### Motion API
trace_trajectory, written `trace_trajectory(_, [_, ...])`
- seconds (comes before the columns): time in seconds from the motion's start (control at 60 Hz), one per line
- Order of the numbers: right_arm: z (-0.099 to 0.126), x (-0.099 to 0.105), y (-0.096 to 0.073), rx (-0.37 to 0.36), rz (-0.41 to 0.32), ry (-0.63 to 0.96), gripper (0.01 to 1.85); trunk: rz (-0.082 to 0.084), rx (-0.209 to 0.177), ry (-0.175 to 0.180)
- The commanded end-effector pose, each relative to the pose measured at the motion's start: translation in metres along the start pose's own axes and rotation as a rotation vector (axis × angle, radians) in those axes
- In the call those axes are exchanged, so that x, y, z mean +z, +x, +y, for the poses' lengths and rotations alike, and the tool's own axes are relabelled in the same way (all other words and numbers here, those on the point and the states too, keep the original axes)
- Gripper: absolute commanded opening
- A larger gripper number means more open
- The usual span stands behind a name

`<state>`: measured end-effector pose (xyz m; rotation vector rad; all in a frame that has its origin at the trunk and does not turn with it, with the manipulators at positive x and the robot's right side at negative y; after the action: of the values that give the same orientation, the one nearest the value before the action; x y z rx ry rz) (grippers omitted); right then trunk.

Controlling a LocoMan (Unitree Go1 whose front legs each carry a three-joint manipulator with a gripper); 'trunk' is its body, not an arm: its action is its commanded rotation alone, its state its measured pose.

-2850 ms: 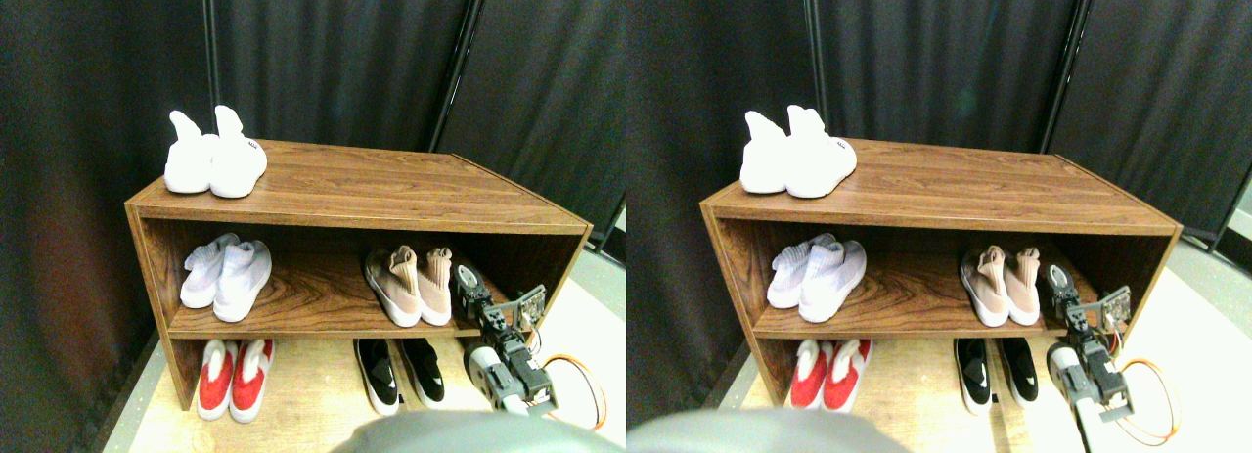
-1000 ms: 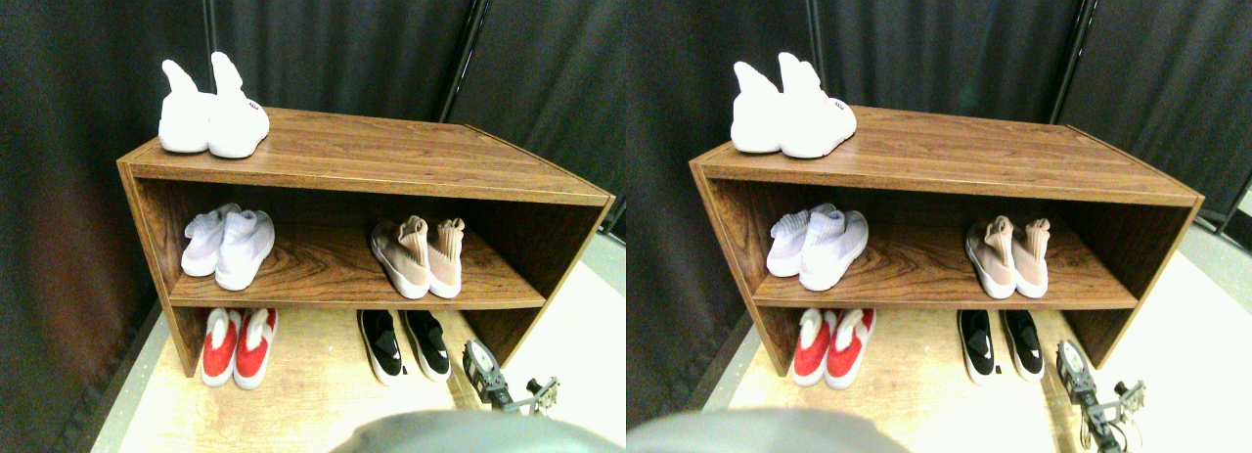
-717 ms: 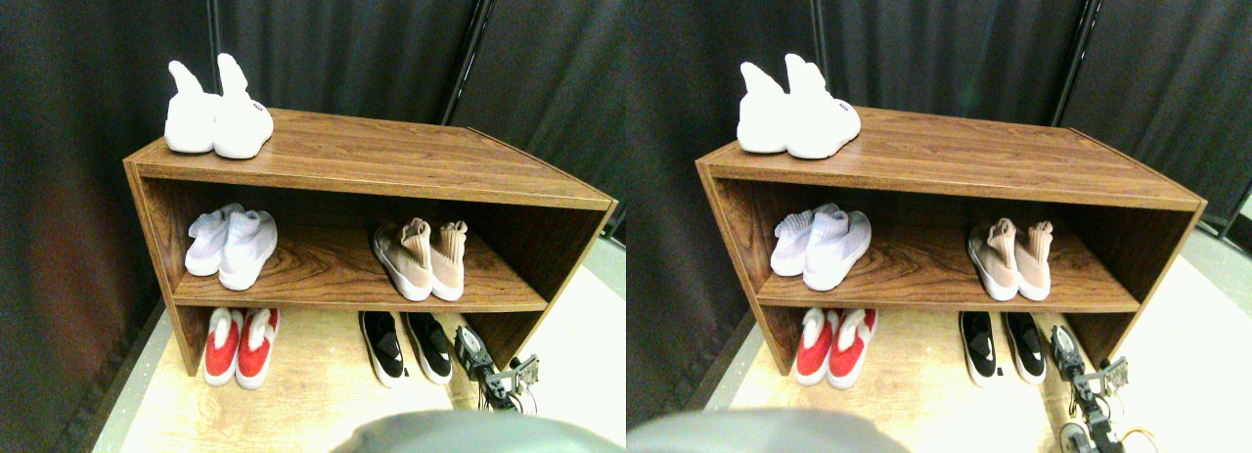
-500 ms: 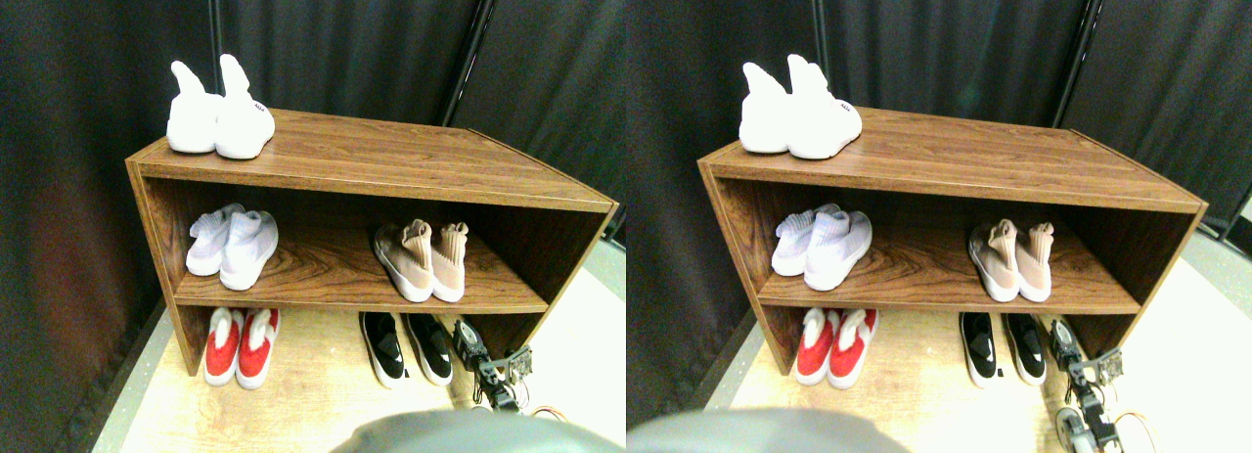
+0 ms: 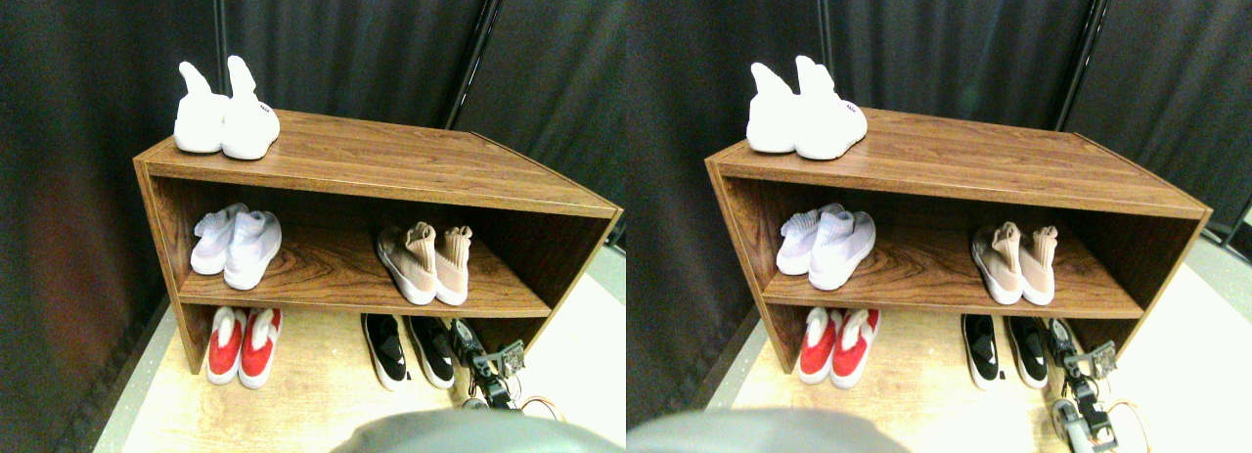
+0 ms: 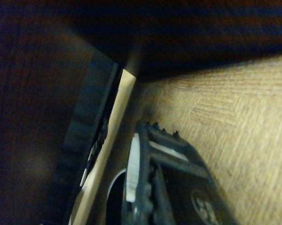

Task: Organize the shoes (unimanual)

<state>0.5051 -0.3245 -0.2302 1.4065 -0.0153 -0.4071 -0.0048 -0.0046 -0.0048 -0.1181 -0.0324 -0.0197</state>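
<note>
Ten shoes (image 5: pixel 424 265), one shelf (image 5: pixel 372 169)

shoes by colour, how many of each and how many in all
white shoes: 2
pale lilac-white shoes: 2
tan-beige shoes: 2
red shoes: 2
black shoes: 2
total: 10

A wooden shoe rack (image 5: pixel 391 169) stands before dark curtains. A white pair (image 5: pixel 225 115) sits on its top at the left. On the shelf inside, a pale pair (image 5: pixel 235 248) lies left and the tan-beige pair (image 5: pixel 425 264) right. On the floor beneath are a red pair (image 5: pixel 242 345) and the black pair (image 5: pixel 408 348), with the end effector (image 5: pixel 481 353) low just beside the black pair's right shoe
</note>
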Motion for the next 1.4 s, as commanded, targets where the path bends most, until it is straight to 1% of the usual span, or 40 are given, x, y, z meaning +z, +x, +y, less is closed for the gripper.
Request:
trace_trajectory(0.017, [-0.011, -0.014, 0.005, 0.007, 0.041, 0.0, 0.06, 0.025, 0.023, -0.029])
trace_trajectory(0.217, [-0.009, -0.026, 0.003, 0.0, 0.067, -0.011, 0.06, 0.024, 0.028, -0.037])
trace_trajectory(0.35, [-0.005, -0.033, 0.001, 0.015, 0.113, -0.019, 0.06, 0.025, 0.029, -0.04])
trace_trajectory(0.417, [-0.003, -0.036, -0.001, 0.028, 0.118, -0.025, 0.06, 0.026, 0.028, -0.041])
trace_trajectory(0.5, [0.0, -0.04, -0.003, 0.023, 0.117, -0.019, 0.06, 0.025, 0.028, -0.042])
trace_trajectory(0.517, [0.001, -0.04, -0.004, 0.024, 0.118, -0.019, 0.06, 0.021, 0.028, -0.043])
trace_trajectory(0.55, [0.002, -0.041, -0.005, 0.029, 0.125, -0.018, 0.06, 0.021, 0.028, -0.043])
trace_trajectory(0.767, [0.007, -0.045, -0.013, 0.029, 0.108, -0.007, 0.06, 0.018, 0.026, -0.045])
trace_trajectory(0.783, [0.008, -0.046, -0.014, 0.029, 0.108, -0.007, 0.06, 0.016, 0.026, -0.044])
trace_trajectory(0.983, [0.009, -0.05, -0.018, 0.049, 0.135, 0.007, 0.06, 0.013, 0.024, -0.043])
trace_trajectory(1.033, [0.009, -0.049, -0.018, 0.057, 0.133, -0.005, 0.06, 0.013, 0.024, -0.043])
trace_trajectory(1.067, [0.009, -0.049, -0.019, 0.055, 0.115, -0.006, 0.06, 0.013, 0.024, -0.043])
trace_trajectory(1.117, [0.009, -0.048, -0.02, 0.064, 0.109, 0.004, 0.06, 0.013, 0.024, -0.043])
trace_trajectory(1.15, [0.009, -0.048, -0.02, 0.057, 0.101, 0.015, 0.06, 0.015, 0.021, -0.042])
trace_trajectory(1.283, [0.008, -0.046, -0.021, 0.061, 0.106, 0.014, 0.06, 0.017, 0.018, -0.042])
trace_trajectory(1.4, [0.008, -0.045, -0.024, 0.064, 0.097, 0.019, 0.06, 0.017, 0.016, -0.042])
